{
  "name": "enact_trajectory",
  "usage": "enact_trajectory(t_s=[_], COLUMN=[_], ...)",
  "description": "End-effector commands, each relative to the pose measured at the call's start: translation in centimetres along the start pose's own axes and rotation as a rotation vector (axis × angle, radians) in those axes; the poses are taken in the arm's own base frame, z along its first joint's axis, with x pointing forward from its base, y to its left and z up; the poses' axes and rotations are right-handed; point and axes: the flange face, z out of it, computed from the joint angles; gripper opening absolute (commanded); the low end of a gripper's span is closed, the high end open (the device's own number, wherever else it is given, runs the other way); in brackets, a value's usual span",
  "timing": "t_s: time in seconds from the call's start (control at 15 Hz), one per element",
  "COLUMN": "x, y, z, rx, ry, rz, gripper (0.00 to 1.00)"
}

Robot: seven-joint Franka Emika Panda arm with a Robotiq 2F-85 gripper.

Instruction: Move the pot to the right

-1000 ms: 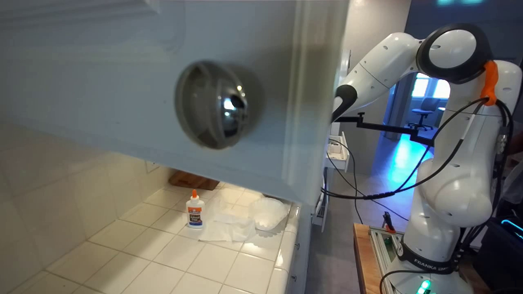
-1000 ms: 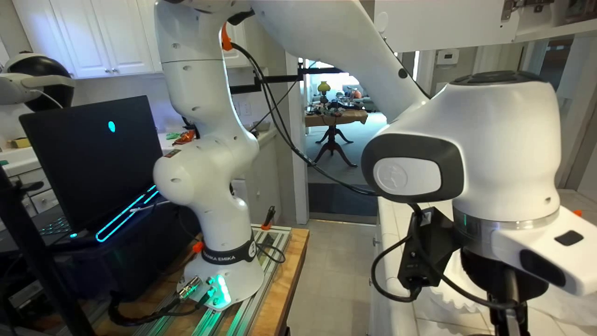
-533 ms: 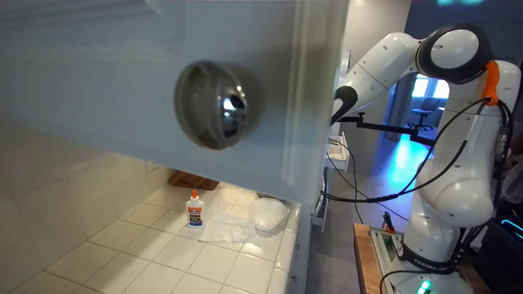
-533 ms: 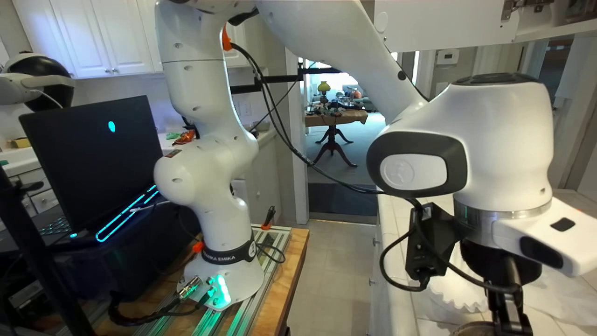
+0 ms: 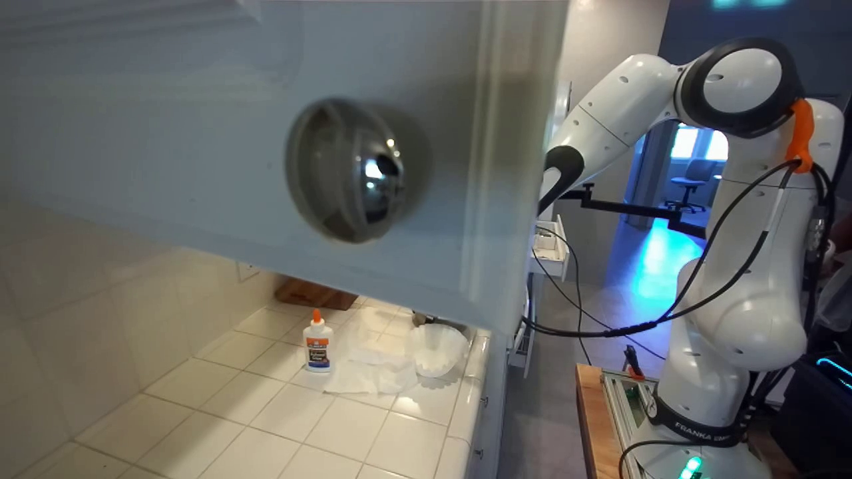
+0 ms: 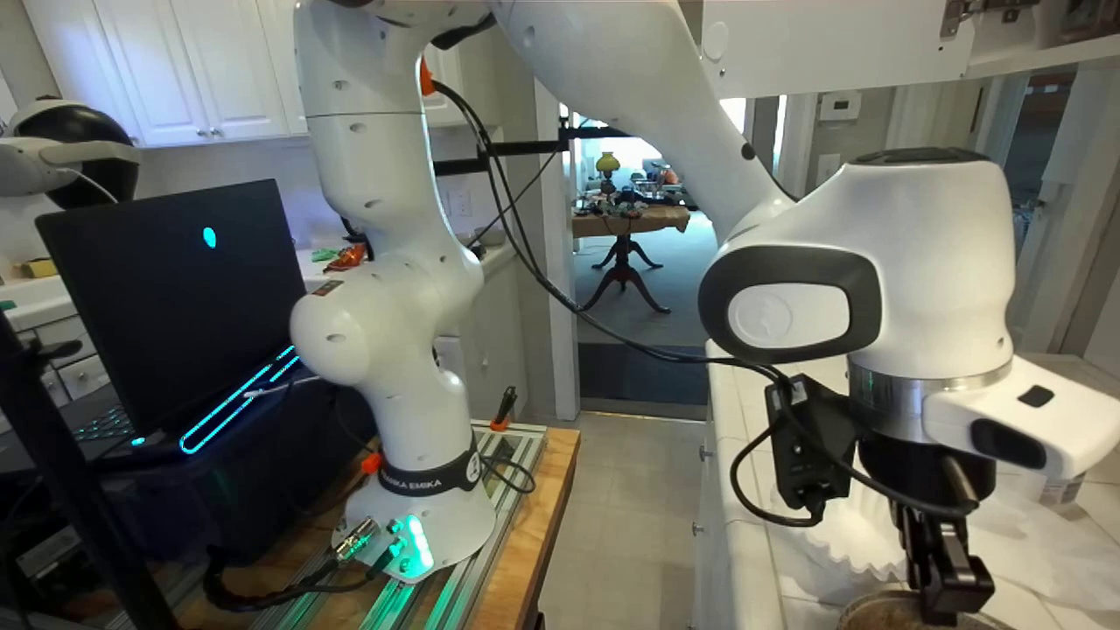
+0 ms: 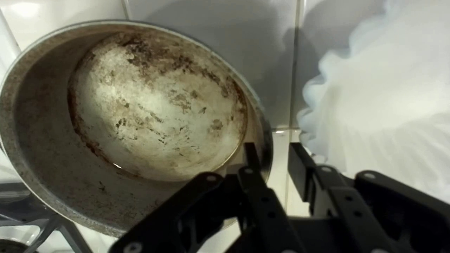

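The pot [image 7: 158, 105] is round, grey metal and stained inside; it fills the left of the wrist view. In an exterior view only part of its rim [image 6: 875, 604] shows at the bottom edge. My gripper [image 7: 271, 147] is open with a narrow gap. One finger is over the inside of the pot, the other is outside over the tiles, and the rim lies between them. I cannot tell whether either finger touches the wall. The gripper [image 6: 954, 604] also shows beside the rim in an exterior view. A cabinet door hides it elsewhere.
White coffee filters [image 7: 383, 102] stand close beside the outer finger, also in both exterior views [image 5: 436, 352] [image 6: 857, 525]. A crumpled paper [image 5: 373, 376] and a glue bottle [image 5: 318, 347] are on the tiled counter. A dark stove grate [image 7: 49, 218] is near the pot. The open cabinet door [image 5: 219, 140] overhangs.
In an exterior view the gripper has shifted up the picture. More of the pot's rim has come into view at the bottom edge. The filters have shifted slightly.
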Motion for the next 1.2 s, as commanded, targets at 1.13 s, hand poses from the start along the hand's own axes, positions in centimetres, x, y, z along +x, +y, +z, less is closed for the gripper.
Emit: enact_trajectory(t_s=[1.13], x=[0.6], y=[0.7], z=[1.5], rx=[0.026], ry=[0.121], rz=[0.156], gripper=[1.0])
